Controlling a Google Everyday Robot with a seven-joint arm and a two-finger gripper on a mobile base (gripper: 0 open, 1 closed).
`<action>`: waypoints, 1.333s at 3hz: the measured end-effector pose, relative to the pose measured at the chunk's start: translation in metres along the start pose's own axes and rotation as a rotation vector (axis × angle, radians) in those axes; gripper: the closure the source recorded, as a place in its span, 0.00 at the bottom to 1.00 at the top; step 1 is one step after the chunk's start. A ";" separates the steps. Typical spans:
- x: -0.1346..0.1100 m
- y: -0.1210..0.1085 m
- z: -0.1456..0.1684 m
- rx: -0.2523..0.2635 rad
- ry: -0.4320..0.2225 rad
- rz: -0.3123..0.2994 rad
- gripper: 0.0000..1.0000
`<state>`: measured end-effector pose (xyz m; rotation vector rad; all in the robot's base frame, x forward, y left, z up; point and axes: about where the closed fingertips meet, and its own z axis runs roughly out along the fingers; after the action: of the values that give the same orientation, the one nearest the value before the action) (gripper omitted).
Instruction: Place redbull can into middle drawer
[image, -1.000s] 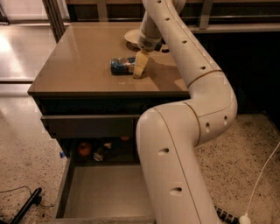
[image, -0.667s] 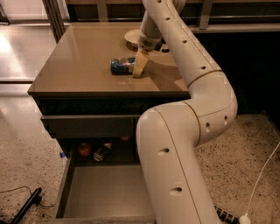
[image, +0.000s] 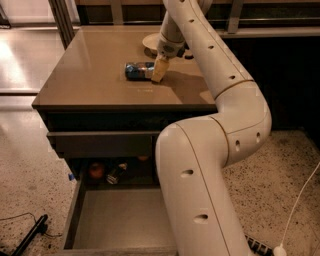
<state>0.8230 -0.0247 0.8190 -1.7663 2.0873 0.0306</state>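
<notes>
Over the last second the gripper has been closed and the can has shifted slightly. The can (image: 137, 71) is seen lying on its side at nearly the same spot, toward the front of the worktop (image: 85, 85) and about midway between its left and right edges. The gripper (image: 159, 71) has been kept down at the can's right end, touching it. From this it is judged that a grasp is being settled and no lift has begun. The can has not been raised off the worktop, so the whole carry remains to be done.

The claw has been closed on the can, though only its pale end is shown against the can and the far side is hidden. Nothing else is touched by it. The plate (image: 150, 41) is left apart, near the back edge.

The middle drawer (image: 120, 220) is found pulled out below the front edge, ready to receive the can. Small items (image: 105, 172) are seen at its back, under the drawer front (image: 100, 144) above.
</notes>
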 end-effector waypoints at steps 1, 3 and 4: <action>0.000 0.000 0.000 0.000 0.000 0.000 1.00; -0.002 -0.001 -0.007 0.000 0.000 0.000 1.00; -0.003 0.000 -0.010 0.000 0.000 0.000 1.00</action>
<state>0.8201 -0.0245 0.8295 -1.7660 2.0871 0.0303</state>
